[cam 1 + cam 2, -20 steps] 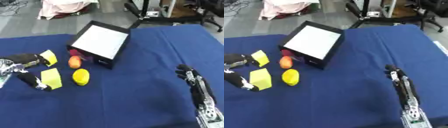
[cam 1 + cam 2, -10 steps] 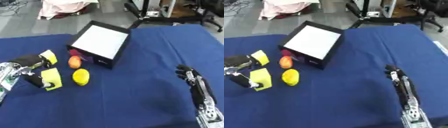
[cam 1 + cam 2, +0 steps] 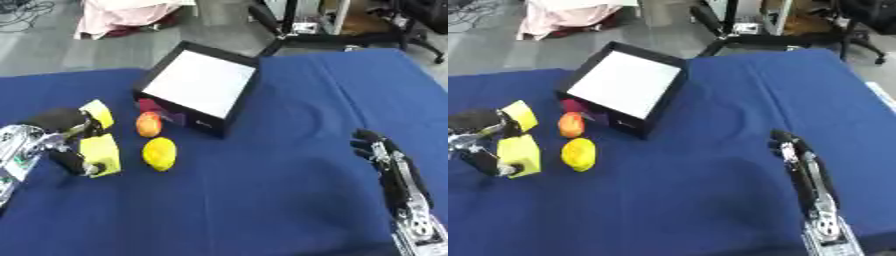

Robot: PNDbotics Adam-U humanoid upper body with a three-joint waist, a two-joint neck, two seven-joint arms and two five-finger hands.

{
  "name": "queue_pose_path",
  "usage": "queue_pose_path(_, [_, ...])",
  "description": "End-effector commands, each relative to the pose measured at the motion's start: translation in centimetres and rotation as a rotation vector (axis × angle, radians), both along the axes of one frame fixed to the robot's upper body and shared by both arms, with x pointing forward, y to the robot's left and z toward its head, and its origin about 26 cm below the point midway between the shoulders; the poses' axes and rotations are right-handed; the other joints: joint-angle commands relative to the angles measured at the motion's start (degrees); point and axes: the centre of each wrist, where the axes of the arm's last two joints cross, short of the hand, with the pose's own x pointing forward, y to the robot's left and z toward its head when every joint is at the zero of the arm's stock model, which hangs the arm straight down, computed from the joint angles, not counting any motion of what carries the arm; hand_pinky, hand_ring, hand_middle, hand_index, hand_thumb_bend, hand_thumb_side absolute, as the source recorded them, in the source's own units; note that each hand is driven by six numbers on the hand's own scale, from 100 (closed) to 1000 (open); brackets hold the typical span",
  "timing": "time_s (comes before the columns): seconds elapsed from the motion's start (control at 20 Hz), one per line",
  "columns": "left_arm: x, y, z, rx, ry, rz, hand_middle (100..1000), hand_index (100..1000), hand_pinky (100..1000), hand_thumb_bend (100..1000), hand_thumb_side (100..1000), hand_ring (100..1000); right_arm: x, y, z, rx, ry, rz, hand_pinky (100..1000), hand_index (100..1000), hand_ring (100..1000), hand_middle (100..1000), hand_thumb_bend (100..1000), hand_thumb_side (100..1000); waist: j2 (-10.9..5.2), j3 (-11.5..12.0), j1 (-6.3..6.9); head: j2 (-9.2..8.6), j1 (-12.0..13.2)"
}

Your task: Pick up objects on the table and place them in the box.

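We are seeing a wide stretch of bare blue table [image 3: 280, 200] lying open between the fruit on our left and our right hand [image 3: 378, 150], which is resting with fingers straight near the lower right corner. The black box [image 3: 199, 86] is standing open-topped, with nothing over its white floor. Crowding its near-left side are an orange fruit [image 3: 149, 124] and a lemon [image 3: 159, 153], and there is a dark red print on its wall. Our left hand [image 3: 63, 140] is curling round a yellow block [image 3: 100, 152], another yellow block [image 3: 98, 112] just behind.
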Motion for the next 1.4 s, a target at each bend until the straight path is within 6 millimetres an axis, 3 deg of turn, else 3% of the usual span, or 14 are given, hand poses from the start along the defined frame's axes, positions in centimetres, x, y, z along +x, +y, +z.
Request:
queue_pose_path(0.05, [0.0, 0.2, 4.8, -0.025, -0.114, -0.027, 269, 489, 559, 306, 195, 317, 0.2, -0.4, 0.7, -0.014, -0.021, 0.003, 835, 802, 795, 766, 100, 884, -0.36, 0.07, 0.44, -0.11, -0.19])
queue_pose_path(0.25, [1.1, -1.5, 9.2, -0.048, -0.208, -0.071, 293, 513, 586, 323, 180, 342, 0.1, -0.5, 0.5, -0.017, -0.014, 0.005, 835, 802, 796, 766, 100, 884, -0.64, 0.02, 0.45, -0.11, -0.17])
queue_pose_path(0.4, [3.7, -3.5, 10.6, -0.047, -0.235, -0.08, 312, 530, 595, 335, 168, 359, 0.1, -0.4, 0.4, -0.018, -0.01, 0.011, 835, 802, 795, 766, 100, 883, -0.85, -0.24, 0.38, -0.11, -0.34])
queue_pose_path(0.6, [8.2, -6.6, 9.8, -0.057, -0.238, -0.065, 324, 542, 605, 400, 245, 372, 0.1, -0.1, 0.3, -0.013, -0.006, 0.02, 835, 801, 795, 766, 100, 886, -0.86, -1.02, 0.18, -0.11, -0.07])
queue_pose_path(0.7, [10.1, -8.5, 8.7, -0.044, -0.271, -0.054, 340, 557, 619, 475, 304, 400, 0.2, 0.2, 0.4, -0.009, -0.008, 0.032, 835, 800, 795, 766, 100, 886, -0.74, -1.82, 0.01, -0.11, 0.22])
queue_pose_path(0.95, [11.9, -9.4, 6.2, 0.0, -0.323, -0.052, 341, 558, 620, 478, 307, 401, 0.3, 0.4, 0.5, -0.004, -0.01, 0.043, 835, 800, 796, 766, 100, 886, -0.62, -2.41, -0.16, -0.11, 0.46])
queue_pose_path(1.15, [12.9, -11.1, 5.4, -0.073, -0.351, 0.009, 467, 677, 721, 535, 477, 506, 0.5, 1.3, 0.7, 0.009, -0.014, 0.077, 836, 799, 796, 766, 100, 890, 0.03, -4.42, -0.84, -0.11, 2.14])
queue_pose_path(1.2, [13.1, -11.7, 4.9, -0.094, -0.35, 0.031, 510, 720, 746, 592, 567, 553, 0.6, 1.4, 0.7, 0.011, -0.014, 0.082, 836, 800, 796, 766, 100, 890, 0.08, -4.54, -0.87, -0.11, 2.27])
queue_pose_path(1.25, [13.2, -12.3, 4.4, -0.107, -0.354, 0.05, 510, 720, 746, 592, 567, 553, 0.6, 1.5, 0.7, 0.011, -0.013, 0.085, 836, 800, 796, 766, 100, 890, 0.11, -4.59, -0.89, -0.11, 2.3])
queue_pose_path(1.3, [13.2, -12.8, 3.8, -0.11, -0.358, 0.065, 585, 775, 779, 685, 701, 628, 0.6, 1.5, 0.7, 0.012, -0.014, 0.086, 836, 800, 796, 766, 100, 890, 0.15, -4.65, -0.92, -0.11, 2.29])
queue_pose_path(1.4, [13.1, -13.4, 2.7, -0.1, -0.372, 0.092, 679, 829, 811, 756, 801, 707, 0.6, 1.5, 0.8, 0.012, -0.016, 0.084, 836, 800, 796, 766, 100, 889, 0.2, -4.73, -0.93, -0.11, 2.26])
